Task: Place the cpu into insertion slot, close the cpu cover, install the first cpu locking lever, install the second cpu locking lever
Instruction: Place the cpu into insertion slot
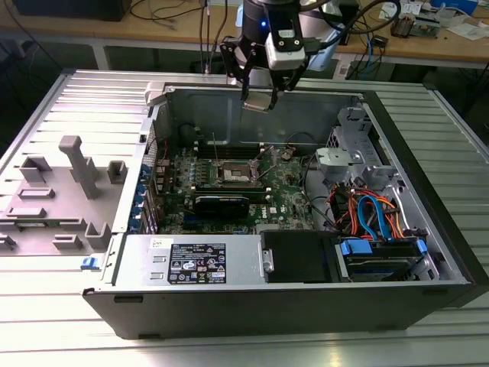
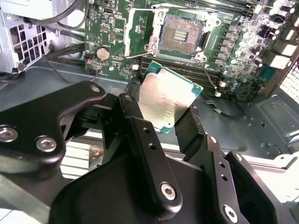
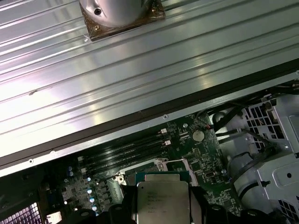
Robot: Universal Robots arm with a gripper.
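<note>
Holding the cpu point(image 2: 166, 102) by two opposite edges, metal top toward the second wrist camera, with the gripper point(image 2: 163, 116) closed only to the chip's width and nothing else in its grasp. Carrying it in the air over the far wall of the open computer case point(image 1: 428, 191), at about 12 o'clock from the insertion slot point(image 1: 235, 176) in the exterior view, well apart from the green motherboard point(image 2: 117, 28). Showing a bare brownish-gold pin field in the slot, with the cpu cover point(image 2: 149, 46) swung up beside it and the long black memory slots point(image 2: 187, 70) just beside the socket. Judged as the first step in hand: chip not yet seated, later steps not yet done. Calling, by that judgement, for a level chip squared to the socket's rim, corners matched, and a straight, gentle descent without sliding, for fear of bending pins.
</note>
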